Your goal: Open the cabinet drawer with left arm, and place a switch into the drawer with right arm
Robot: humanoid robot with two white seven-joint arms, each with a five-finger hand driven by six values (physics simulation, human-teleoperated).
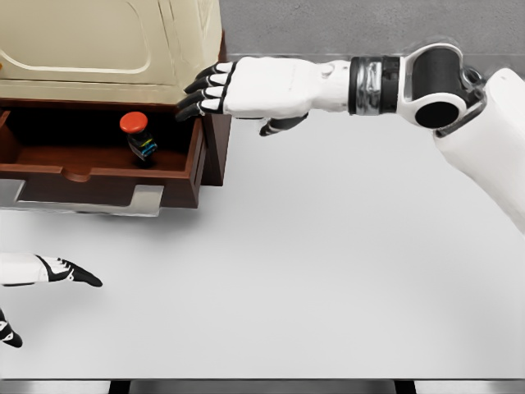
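The cabinet (107, 41) stands at the upper left with its brown drawer (98, 168) pulled out. Inside the drawer sits the switch (138, 135), a dark block with a red round button on top, tilted slightly. My right hand (209, 92) reaches in from the right and hovers at the drawer's right edge, just right of the switch and not touching it, fingers spread and holding nothing. My left hand (70, 275) shows at the lower left, away from the drawer, fingers relaxed and empty.
A white table (328, 271) stretches from the cabinet to the front edge. The right forearm (369, 86) spans the upper part of the view above the table.
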